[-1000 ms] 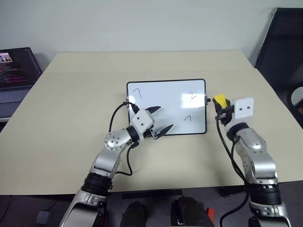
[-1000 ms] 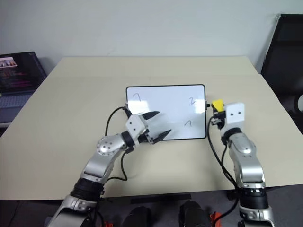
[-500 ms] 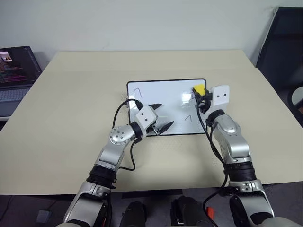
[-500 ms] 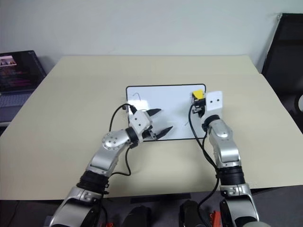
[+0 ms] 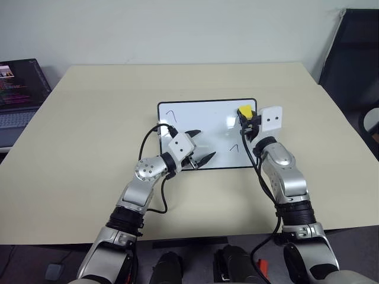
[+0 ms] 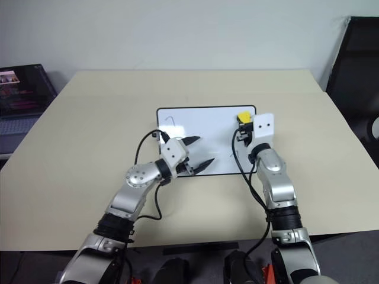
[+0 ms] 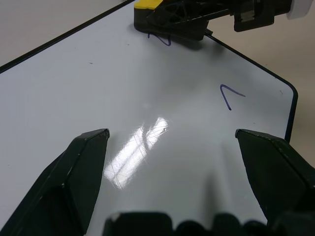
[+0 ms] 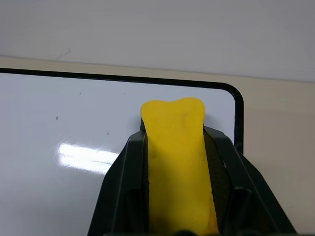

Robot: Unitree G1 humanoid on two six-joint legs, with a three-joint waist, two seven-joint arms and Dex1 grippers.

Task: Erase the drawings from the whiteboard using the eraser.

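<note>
The right gripper (image 8: pixel 174 196) clamps the eraser (image 5: pixel 244 111) between its fingers, black base down over the drawing (image 7: pixel 160 39) at the whiteboard's (image 5: pixel 201 118) 2 o'clock corner, presumably to wipe it. Two drawings remain clear: one at 10 o'clock (image 5: pixel 172 113), one at 4 o'clock (image 5: pixel 234 147). The left gripper (image 5: pixel 200 148) hovers with jaws spread at the 6 o'clock edge, probably ready to steady the board.

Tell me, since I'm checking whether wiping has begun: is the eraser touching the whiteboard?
Touching. In the left wrist view the eraser, held in the right gripper, sits black base down on the whiteboard with no gap, half covering a squiggle.
</note>
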